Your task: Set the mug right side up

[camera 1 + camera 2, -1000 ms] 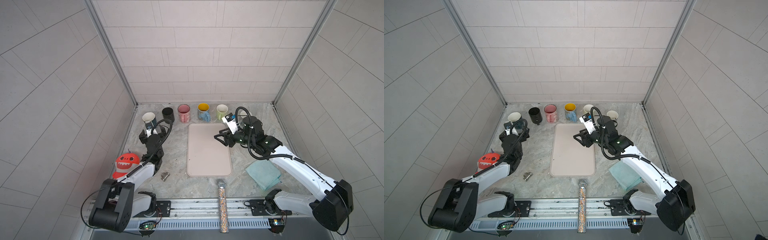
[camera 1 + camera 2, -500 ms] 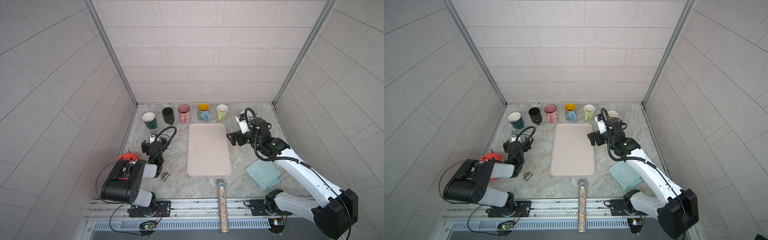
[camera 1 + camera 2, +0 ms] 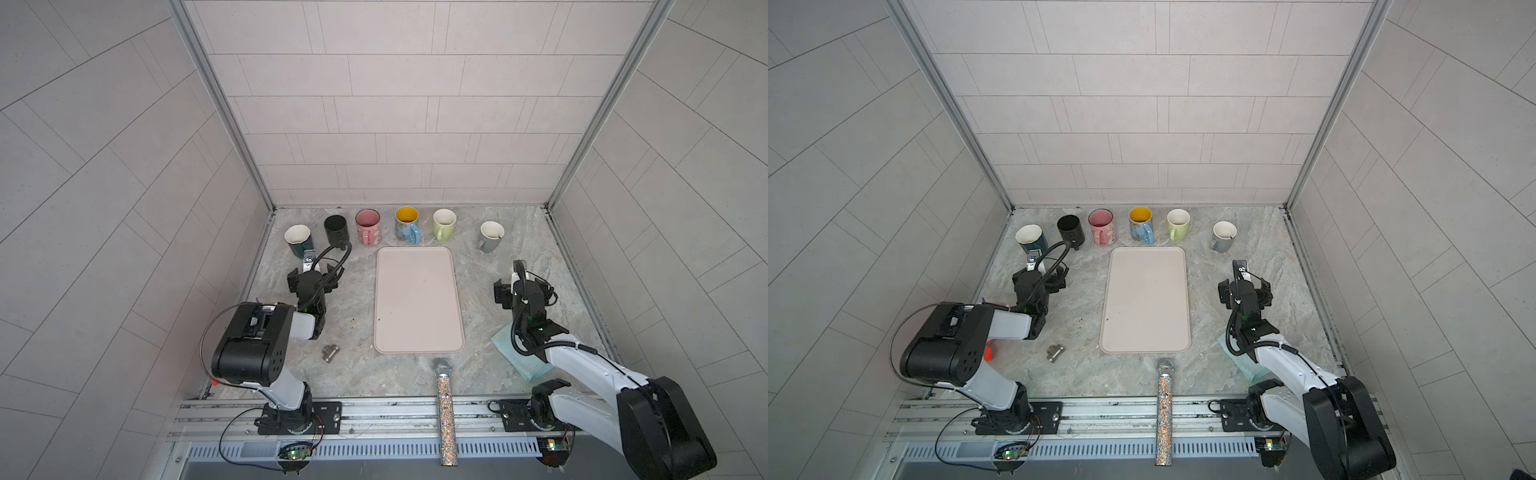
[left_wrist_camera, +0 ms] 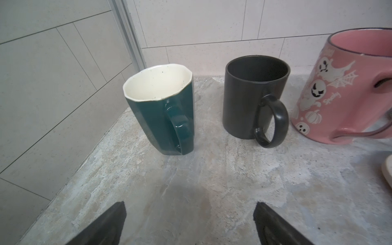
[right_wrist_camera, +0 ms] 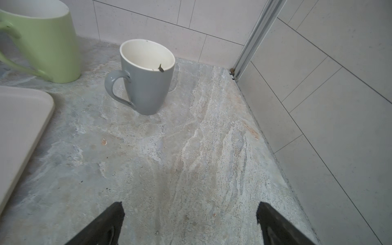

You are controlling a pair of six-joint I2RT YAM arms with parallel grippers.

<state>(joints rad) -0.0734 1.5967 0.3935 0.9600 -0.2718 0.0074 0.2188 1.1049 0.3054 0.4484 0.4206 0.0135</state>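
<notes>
Right hand (image 5: 190,209) spread wide, holding nothing, low over the bare tabletop (image 5: 191,152). Ahead of it and well apart, grey mug (image 5: 146,84): upright on its base, mouth up, white inside, a small dark speck on the rim, touching nothing else. Further ahead and off toward the left of this hand, green mug (image 5: 48,42), also mouth up. Corner of the pale tray (image 5: 19,118) lying flat on that same side.

Left hand (image 4: 189,210) likewise wide and empty, close above the tabletop. Ahead of it, slightly left, teal mug (image 4: 161,118), upright, cream inside, handle facing the hand. Ahead and slightly right, black mug (image 4: 252,99), upright, handle toward the hand. Beyond that to the right, pink mug (image 4: 343,84) with ghost and pumpkin prints, mouth up.

Seen in both top views: six mugs in a row along the back wall, all right side up, tray between the two hands, each hand clear of every mug.
</notes>
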